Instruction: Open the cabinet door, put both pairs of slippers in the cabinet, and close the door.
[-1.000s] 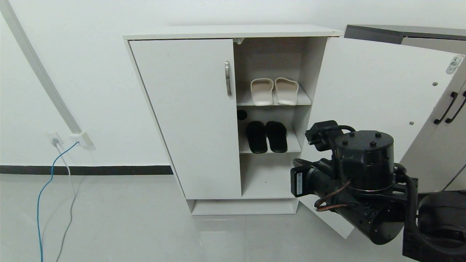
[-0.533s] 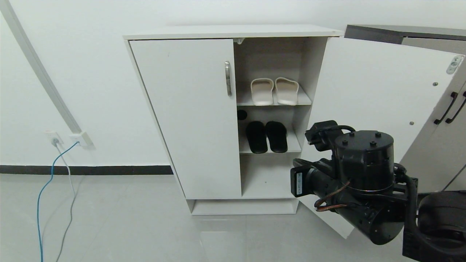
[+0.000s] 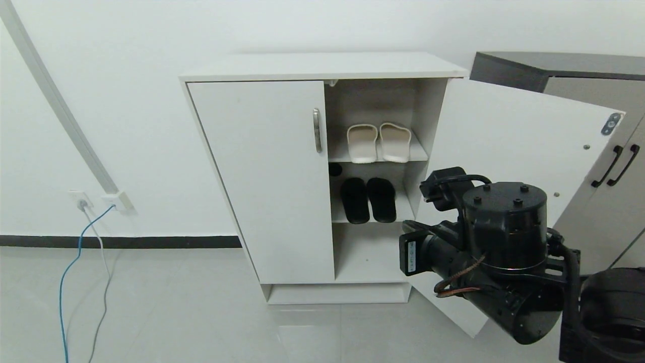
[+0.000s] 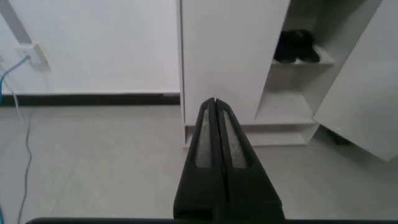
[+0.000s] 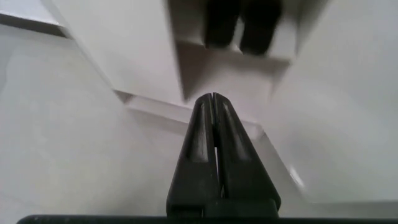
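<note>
White cabinet (image 3: 322, 65), head view: it is standing at the centre of the frame, backing onto the wall. Its right door (image 3: 504, 146) is standing wide open, angling out toward the right of the frame. Its left door (image 3: 262, 176), carrying a vertical metal handle (image 3: 316, 130) at its inner edge, is sitting closed. A cream pair of slippers (image 3: 379, 142) is lying side by side on the upper shelf. A black pair of slippers (image 3: 368, 199) is lying side by side on the shelf directly below.
</note>
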Controlling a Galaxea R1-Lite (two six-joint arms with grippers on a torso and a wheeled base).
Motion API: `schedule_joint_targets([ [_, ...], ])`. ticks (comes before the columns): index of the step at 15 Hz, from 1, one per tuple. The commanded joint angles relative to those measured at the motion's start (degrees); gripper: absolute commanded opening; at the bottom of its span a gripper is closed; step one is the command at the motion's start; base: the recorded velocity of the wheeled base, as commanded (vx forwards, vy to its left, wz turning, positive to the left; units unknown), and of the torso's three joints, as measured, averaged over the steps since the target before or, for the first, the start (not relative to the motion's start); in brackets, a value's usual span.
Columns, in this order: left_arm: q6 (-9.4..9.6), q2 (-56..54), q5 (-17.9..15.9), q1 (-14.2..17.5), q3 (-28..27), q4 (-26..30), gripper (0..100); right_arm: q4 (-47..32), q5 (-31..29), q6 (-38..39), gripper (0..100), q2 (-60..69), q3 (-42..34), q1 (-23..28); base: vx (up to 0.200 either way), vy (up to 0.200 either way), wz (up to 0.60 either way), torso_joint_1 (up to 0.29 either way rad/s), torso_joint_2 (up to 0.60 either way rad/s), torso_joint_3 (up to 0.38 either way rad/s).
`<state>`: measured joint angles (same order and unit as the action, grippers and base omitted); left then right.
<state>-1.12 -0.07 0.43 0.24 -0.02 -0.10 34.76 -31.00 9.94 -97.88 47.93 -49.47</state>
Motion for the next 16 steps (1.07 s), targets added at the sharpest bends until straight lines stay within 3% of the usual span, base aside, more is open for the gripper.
schedule_joint_targets([
  [1, -0.02, 0.07, 0.01, -0.07, 0.02, 0.01, 0, -0.13, -0.02, 0.0, 0, -0.12, -0.03, 0.07, 0.0, 0.0, 0.0, 0.012, -0.49, -0.369],
  [16, -0.11, 0.07, 0.01, 0.02, 0.02, 0.01, 0, -0.04, -0.02, -0.09, 0, -0.38, -0.91, 0.07, 0.0, 0.0, 0.0, 0.15, -0.48, -0.33],
])
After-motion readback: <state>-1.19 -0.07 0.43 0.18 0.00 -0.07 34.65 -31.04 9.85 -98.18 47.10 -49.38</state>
